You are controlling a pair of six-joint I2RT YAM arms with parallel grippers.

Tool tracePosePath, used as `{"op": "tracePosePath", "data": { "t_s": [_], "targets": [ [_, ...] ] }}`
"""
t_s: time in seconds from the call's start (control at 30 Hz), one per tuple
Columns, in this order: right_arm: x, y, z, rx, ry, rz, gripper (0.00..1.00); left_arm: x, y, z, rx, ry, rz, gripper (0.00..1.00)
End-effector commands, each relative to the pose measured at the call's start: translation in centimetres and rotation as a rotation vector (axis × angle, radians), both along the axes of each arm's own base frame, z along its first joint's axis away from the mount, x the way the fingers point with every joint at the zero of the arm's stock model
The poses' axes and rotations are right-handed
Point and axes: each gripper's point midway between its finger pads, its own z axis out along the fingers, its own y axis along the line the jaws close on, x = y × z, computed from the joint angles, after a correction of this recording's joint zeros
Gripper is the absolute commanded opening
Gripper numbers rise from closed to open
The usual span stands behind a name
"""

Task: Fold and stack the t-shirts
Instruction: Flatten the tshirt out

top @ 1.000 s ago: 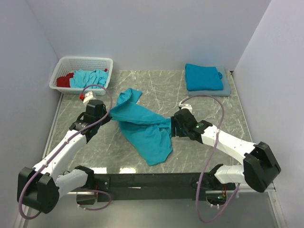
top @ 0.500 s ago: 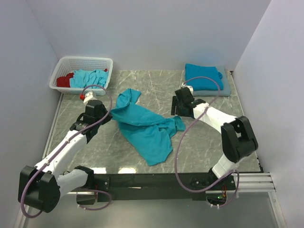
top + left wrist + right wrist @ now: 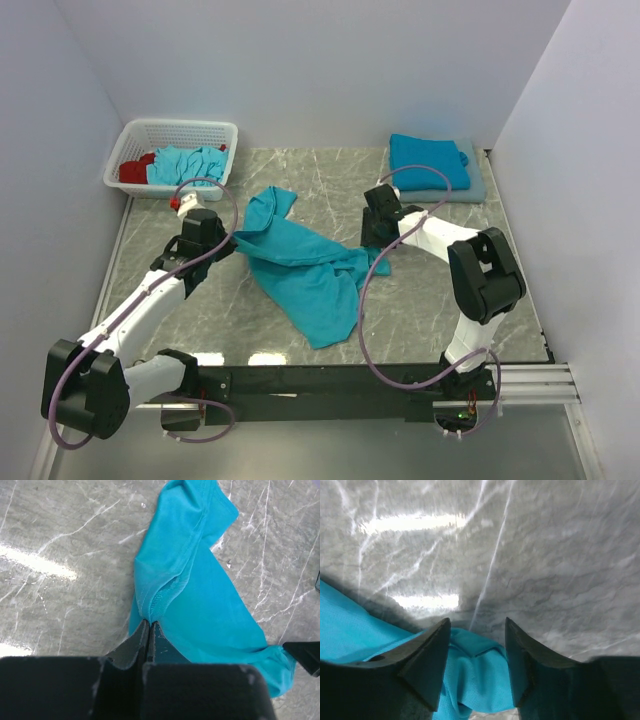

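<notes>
The top view looks steeply down from high at the near edge, far enough back to take in the whole counter (image 3: 420,310). The left wrist view looks down past its own jaws, close over the spread t-shirt (image 3: 210,605). The right wrist view sits lower still, facing across that shirt's edge and bare counter. All three share this t-shirt.

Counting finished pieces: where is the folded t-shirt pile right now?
Top view: the folded t-shirt pile lies at the table's far right corner, across from the white basket at far left.
</notes>
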Motion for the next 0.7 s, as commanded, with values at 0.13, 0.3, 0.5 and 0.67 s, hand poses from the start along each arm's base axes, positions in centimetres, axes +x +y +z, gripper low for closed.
{"op": "tracePosePath", "data": {
  "t_s": [0.13,0.3,0.5,0.67],
  "targets": [
    [-0.8,-1.1,0.8,-0.023,-0.033,-0.043,0.00,0.9,-0.3,2.0,-0.021,-0.067,-0.012,0.01],
    [0.2,-1.5,5.8,-0.010,-0.174,-0.062,0.00,0.9,-0.3,4.8,-0.038,-0.141,-0.010,0.01],
    [0.4,-2.3,15.1,0.043,-0.399,-0.089,0.00,1.0,0.3,13.6,-0.068,-0.367,0.001,0.01],
    [-1.4,-4.2,26.0,0.105,-0.644,-0.120,0.00,-0.7,1.3,24.4,-0.063,-0.615,-0.002,0.01]
  ]
}}
